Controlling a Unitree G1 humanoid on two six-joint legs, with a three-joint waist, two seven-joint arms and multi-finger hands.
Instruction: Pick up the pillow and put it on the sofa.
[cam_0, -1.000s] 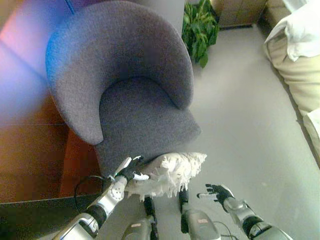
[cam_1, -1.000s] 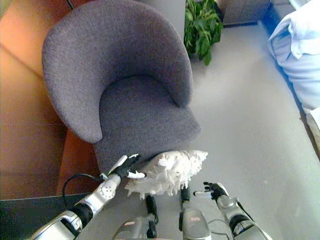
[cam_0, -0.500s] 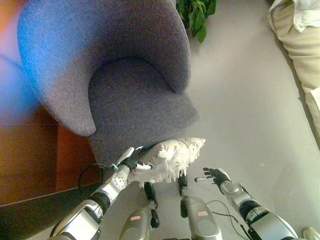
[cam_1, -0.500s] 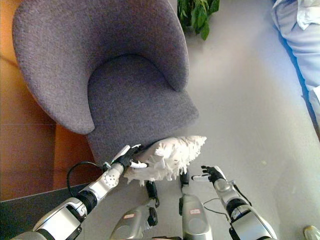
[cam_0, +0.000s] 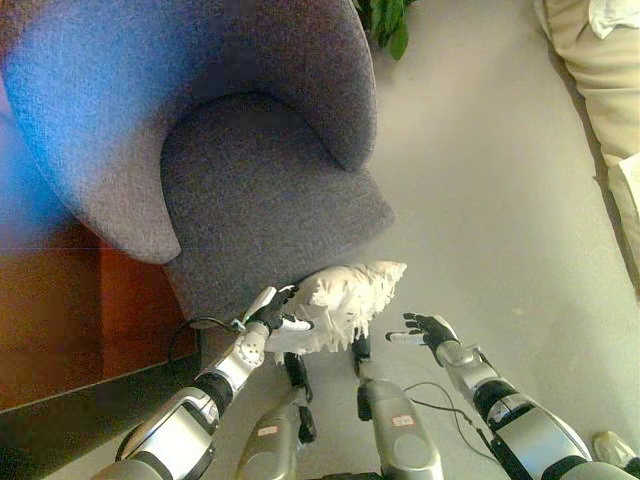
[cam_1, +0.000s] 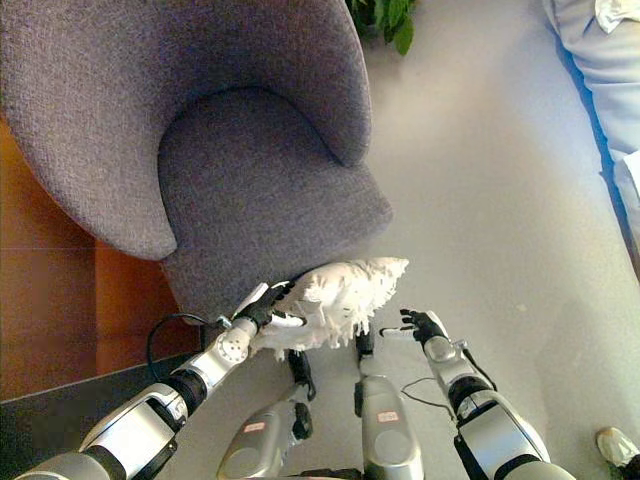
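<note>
A white fringed pillow (cam_0: 345, 300) is held just in front of the grey armchair's seat (cam_0: 265, 200), at its front edge. My left hand (cam_0: 272, 318) grips the pillow's left end, fingers spread on it; it also shows in the right eye view (cam_1: 262, 312). My right hand (cam_0: 425, 331) is open and empty, a little to the right of the pillow, above the floor. The armchair has a tall curved back (cam_1: 120, 90).
A beige sofa (cam_0: 600, 90) with white cloth runs along the right edge. A green plant (cam_0: 385, 25) stands behind the armchair. A brown wooden panel (cam_0: 60, 310) lies to the left. Grey floor (cam_0: 480, 210) spreads between chair and sofa.
The camera has tilted down and moved closer to the armchair. My left hand has lowered the pillow slightly toward the seat's front edge. My right hand stays open beside it.
</note>
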